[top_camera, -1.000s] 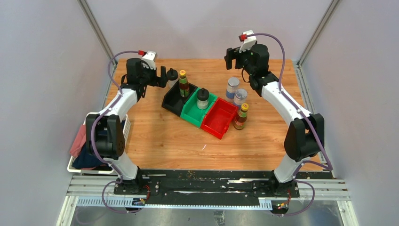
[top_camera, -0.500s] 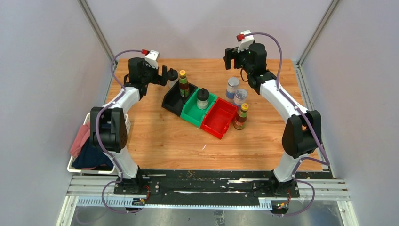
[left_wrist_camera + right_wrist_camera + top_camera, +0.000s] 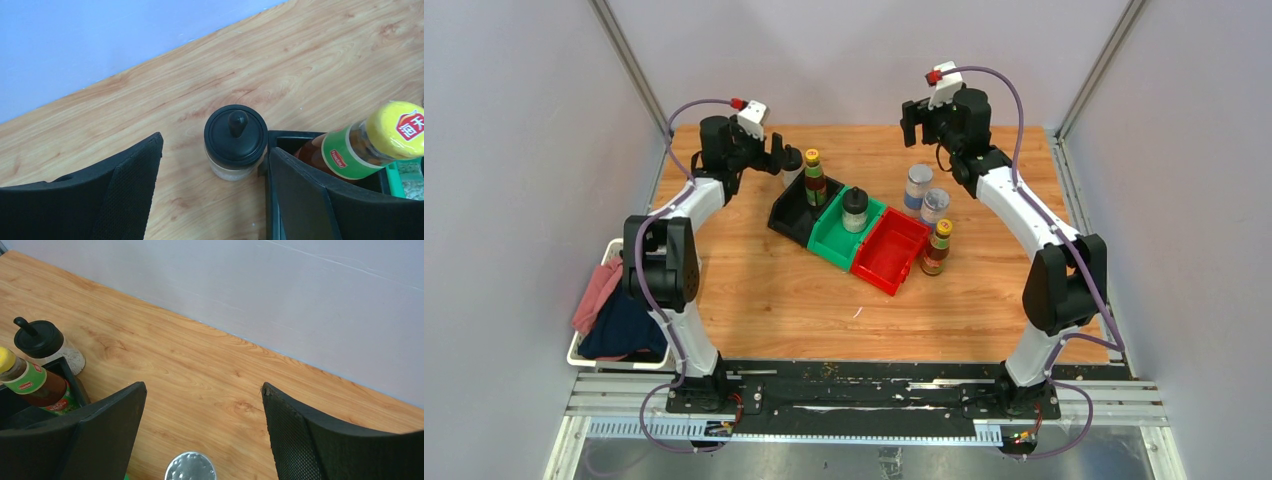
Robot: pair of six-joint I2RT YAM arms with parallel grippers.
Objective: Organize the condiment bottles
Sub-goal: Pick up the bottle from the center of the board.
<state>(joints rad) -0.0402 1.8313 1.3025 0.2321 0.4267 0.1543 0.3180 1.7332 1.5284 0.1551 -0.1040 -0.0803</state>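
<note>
A squat clear bottle with a black cap [image 3: 235, 135] stands on the wood next to the black bin [image 3: 280, 139], between the tips of my left gripper [image 3: 216, 142], which is open and not touching it; from above the bottle [image 3: 791, 160] shows beside that gripper [image 3: 777, 160]. A brown, yellow-capped bottle [image 3: 814, 178] stands in the black bin [image 3: 792, 218]. Another black-capped bottle [image 3: 855, 208] sits in the green bin [image 3: 834, 243]. Two silver-lidded shakers [image 3: 918, 185] [image 3: 935, 205] and a second brown bottle [image 3: 937, 247] stand on the table by the red bin [image 3: 886, 262]. My right gripper [image 3: 204, 385] hangs open above one shaker's lid [image 3: 190, 466].
The three bins lie in a diagonal row mid-table. A white basket [image 3: 584, 352] of cloths sits off the table's left edge. Walls and metal posts close in the back and sides. Bare wood lies toward the arms' bases.
My left gripper has moved a little toward the back and its jaws have narrowed around the black-capped bottle. The right gripper has shifted slightly. No bottle has moved.
</note>
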